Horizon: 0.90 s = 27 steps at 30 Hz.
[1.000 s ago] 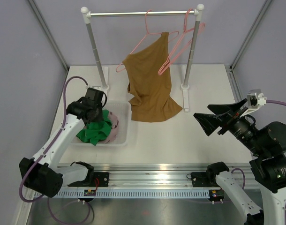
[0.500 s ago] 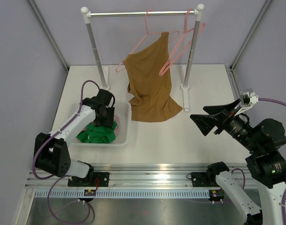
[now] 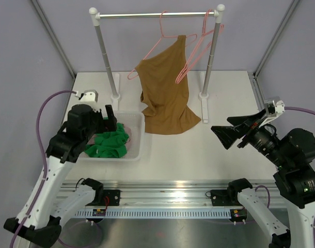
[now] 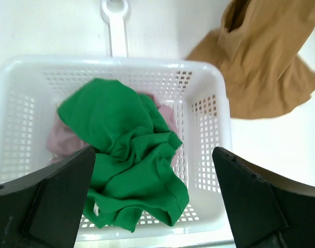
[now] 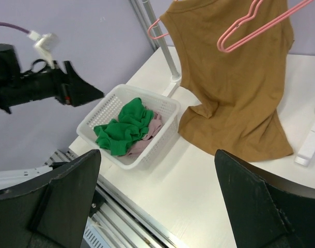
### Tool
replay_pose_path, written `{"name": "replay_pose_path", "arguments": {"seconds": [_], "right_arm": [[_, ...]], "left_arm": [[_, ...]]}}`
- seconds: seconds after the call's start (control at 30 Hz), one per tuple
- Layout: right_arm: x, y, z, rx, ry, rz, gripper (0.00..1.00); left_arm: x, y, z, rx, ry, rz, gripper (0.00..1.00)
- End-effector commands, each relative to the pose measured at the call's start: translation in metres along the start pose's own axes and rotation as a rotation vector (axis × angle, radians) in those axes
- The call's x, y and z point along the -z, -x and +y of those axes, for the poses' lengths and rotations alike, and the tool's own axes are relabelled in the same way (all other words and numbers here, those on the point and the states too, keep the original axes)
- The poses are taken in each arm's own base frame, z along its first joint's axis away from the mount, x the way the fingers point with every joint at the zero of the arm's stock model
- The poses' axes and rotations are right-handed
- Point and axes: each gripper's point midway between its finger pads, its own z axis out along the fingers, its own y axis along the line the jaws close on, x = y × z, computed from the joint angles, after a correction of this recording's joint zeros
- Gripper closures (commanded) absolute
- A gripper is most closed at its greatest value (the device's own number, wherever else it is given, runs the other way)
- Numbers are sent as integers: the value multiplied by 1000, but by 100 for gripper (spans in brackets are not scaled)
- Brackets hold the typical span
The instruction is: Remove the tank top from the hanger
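Step in hand: approach, nothing grasped yet; tank top [image 3: 165,101] hangs from the pink hanger [image 3: 163,27] on the rail [image 3: 147,15], upper centre of the top view, hem slumped on the counter [image 3: 199,150]; left gripper [image 3: 110,118] at middle left, above the white basket [image 3: 139,150] holding green cloth [image 3: 108,144], jaws spread and empty; right gripper [image 3: 224,132] at middle right, well apart from the garment, jaws spread and empty. Next move likely calls for a reach in, a pinch on fabric near a strap, then sliding it off the hanger's end; the other arm may need to steady the hanger.

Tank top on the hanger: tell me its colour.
The tank top is plain ochre brown, clearest in the right wrist view.
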Motion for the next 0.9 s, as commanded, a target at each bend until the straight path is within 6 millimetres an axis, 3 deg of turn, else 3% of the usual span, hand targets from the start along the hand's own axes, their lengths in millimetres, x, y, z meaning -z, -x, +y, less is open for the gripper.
{"name": "replay_pose_path", "arguments": {"seconds": [0.0, 0.1, 0.13, 0.3, 0.37, 0.47, 0.57, 0.77, 0.8, 0.87], "right_arm": [[9, 17, -5, 65, -68, -34, 1], [14, 18, -18, 84, -143, -40, 0], [16, 19, -20, 86, -161, -47, 0], [25, 21, -33, 95, -248, -65, 1], [25, 22, -32, 88, -243, -77, 1], [17, 20, -10, 41, -111, -80, 0], [5, 25, 2, -8, -39, -78, 1], [-48, 51, 29, -183, 178, -63, 0], [-67, 57, 22, -209, 167, -46, 0], [-86, 69, 14, -243, 139, -56, 0]], "left_arm": [[23, 33, 13, -5, 48, -173, 1], [41, 43, 31, 32, 115, -289, 1], [40, 38, 35, 36, 132, -297, 1], [60, 41, 43, 75, 138, -366, 1], [67, 41, 47, 90, 152, -378, 1], [71, 34, 40, 75, 99, -360, 1], [69, 23, 35, 76, 68, -323, 1], [63, 8, 27, 92, -7, -349, 1], [63, 9, 25, 104, -20, -365, 1], [58, 1, 20, 102, -52, -354, 1]]}}
